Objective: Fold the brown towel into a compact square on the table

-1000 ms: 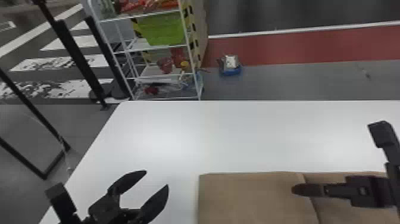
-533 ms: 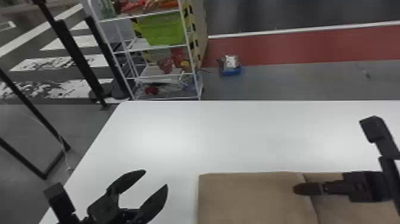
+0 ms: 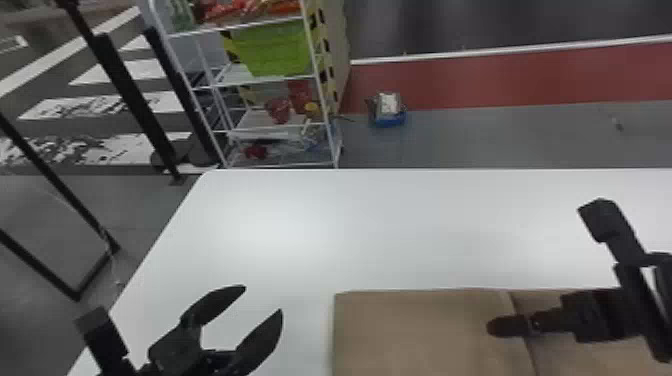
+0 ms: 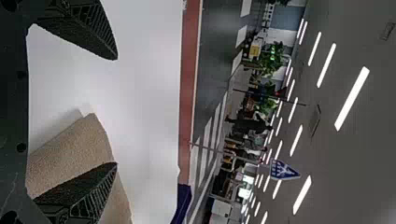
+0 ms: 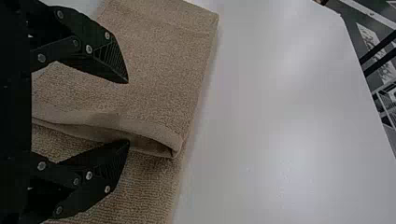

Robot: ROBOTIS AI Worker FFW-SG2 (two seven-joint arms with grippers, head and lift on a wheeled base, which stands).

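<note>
Towel [image 3: 410, 332] w/ fold, prob. under R tool [image 3: 494, 326]

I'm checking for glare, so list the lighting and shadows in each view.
Head view: soft bright patches on the white table. Left wrist view: ceiling lights as bright strips, faint shadow on the table beside the brown towel. Right wrist view: pale sheen on the table, soft shadow along the towel's edge, darker shade inside the open fold.
</note>
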